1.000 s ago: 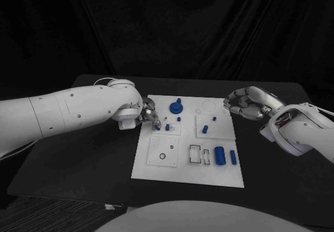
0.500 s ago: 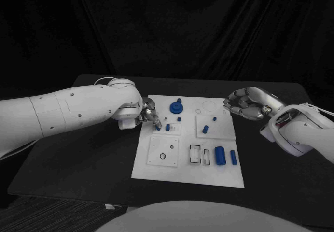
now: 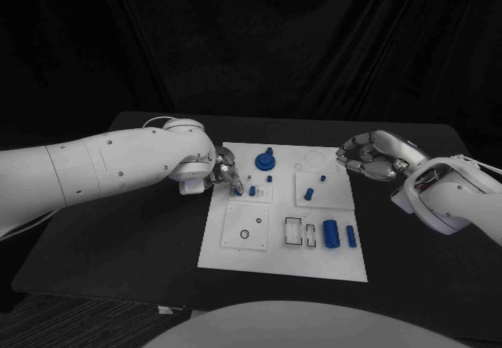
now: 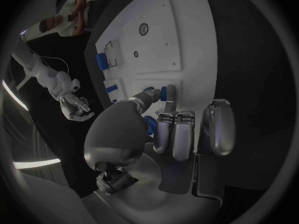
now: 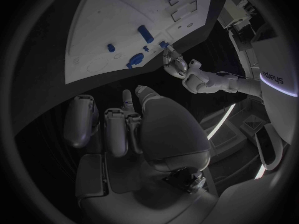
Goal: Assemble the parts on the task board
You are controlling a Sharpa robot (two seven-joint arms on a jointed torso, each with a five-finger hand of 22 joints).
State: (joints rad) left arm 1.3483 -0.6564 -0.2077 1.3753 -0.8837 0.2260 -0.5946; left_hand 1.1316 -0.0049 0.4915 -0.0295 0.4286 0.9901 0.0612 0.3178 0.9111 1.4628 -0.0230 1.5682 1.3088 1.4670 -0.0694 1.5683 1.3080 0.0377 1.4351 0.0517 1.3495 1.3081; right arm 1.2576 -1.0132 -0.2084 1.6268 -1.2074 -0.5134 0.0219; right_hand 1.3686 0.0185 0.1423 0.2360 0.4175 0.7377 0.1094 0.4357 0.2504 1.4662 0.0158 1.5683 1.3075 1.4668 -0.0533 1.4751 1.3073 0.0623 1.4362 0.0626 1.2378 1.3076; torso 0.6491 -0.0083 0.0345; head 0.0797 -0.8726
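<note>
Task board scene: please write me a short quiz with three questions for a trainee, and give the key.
1. True or false: the right hand holds a blue part.
2. Fill in: beside the rectangular slots lie ___ blue cylinders.
3. The left hand is at the task board's: A) left edge, B) right edge, C) near edge.

Key: 1 false; 2 two; 3 A.
</note>
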